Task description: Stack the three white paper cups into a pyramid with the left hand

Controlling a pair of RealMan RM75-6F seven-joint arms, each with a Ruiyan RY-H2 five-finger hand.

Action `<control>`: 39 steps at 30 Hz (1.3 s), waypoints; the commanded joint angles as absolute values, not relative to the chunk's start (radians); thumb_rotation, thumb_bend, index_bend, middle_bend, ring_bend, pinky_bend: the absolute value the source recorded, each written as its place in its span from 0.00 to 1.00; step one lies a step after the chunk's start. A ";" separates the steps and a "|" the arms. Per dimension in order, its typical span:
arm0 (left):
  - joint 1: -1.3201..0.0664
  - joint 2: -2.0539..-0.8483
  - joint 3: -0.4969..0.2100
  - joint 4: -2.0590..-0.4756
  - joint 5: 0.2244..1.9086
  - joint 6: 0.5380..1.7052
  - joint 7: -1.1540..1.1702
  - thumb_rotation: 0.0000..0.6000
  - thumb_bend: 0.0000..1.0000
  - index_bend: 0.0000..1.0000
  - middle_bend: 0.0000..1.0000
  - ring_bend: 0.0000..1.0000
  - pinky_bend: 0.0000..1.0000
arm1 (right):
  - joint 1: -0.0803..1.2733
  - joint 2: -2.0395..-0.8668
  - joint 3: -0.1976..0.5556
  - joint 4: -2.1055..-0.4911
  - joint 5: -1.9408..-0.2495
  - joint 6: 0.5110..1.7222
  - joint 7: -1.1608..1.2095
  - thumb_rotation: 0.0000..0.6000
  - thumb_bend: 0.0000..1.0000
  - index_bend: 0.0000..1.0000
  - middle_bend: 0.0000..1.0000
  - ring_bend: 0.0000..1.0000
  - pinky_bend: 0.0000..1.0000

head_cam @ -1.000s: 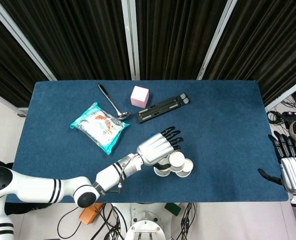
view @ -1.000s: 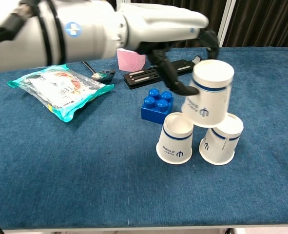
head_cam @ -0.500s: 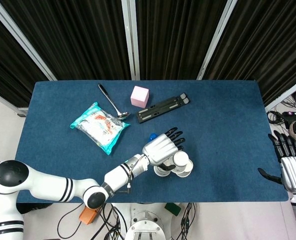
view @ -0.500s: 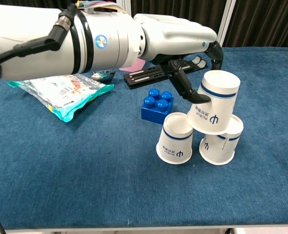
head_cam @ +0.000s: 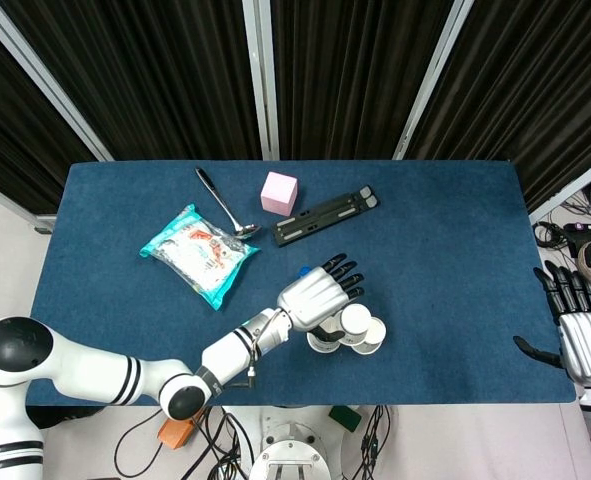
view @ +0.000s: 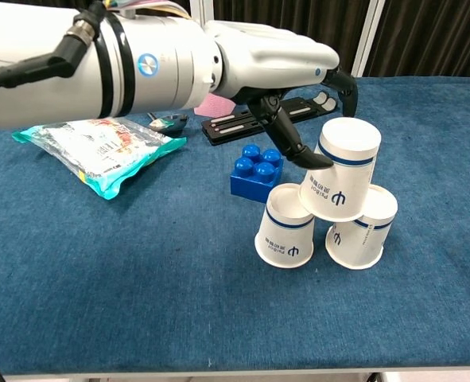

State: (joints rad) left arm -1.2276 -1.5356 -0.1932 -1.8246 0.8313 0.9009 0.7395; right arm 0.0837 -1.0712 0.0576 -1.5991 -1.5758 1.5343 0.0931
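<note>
Two white paper cups with blue bands stand upside down side by side near the table's front edge, the left cup (view: 285, 235) and the right cup (view: 363, 232). A third cup (view: 341, 180) (head_cam: 355, 319) rests tilted on their tops, over the gap between them. My left hand (view: 270, 60) (head_cam: 313, 295) reaches over it from the left. The thumb (view: 297, 151) presses the cup's left side and the other fingers stretch out beyond it. My right hand (head_cam: 581, 340) hangs off the table's right edge with its fingers spread and nothing in it.
A blue toy brick (view: 256, 169) sits just behind the left cup. Farther back lie a black stand (head_cam: 325, 214), a pink cube (head_cam: 279, 192), a spoon (head_cam: 223, 203) and a snack bag (head_cam: 198, 252). The table's front edge (view: 235, 371) is close to the cups.
My left hand has lowered the third cup from above the pair onto their tops, shifting it slightly left after a lean to the right. The right hand has not moved.
</note>
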 commanded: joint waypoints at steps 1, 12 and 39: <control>-1.222 -1.519 -0.184 -1.846 0.840 0.914 0.735 0.63 0.25 0.17 0.10 0.00 0.00 | 0.084 -1.069 0.058 -1.600 -1.577 1.535 0.094 1.00 0.24 0.00 0.03 0.00 0.01; -1.009 -1.308 -0.138 -1.967 1.015 1.119 0.543 0.74 0.23 0.14 0.09 0.00 0.00 | 0.089 -1.061 0.060 -1.605 -1.591 1.536 0.098 1.00 0.24 0.00 0.03 0.00 0.01; -0.298 -1.223 0.169 -1.605 1.405 1.661 0.093 1.00 0.20 0.14 0.09 0.01 0.00 | 0.132 -1.093 0.050 -1.570 -1.600 1.476 0.111 1.00 0.24 0.00 0.03 0.00 0.01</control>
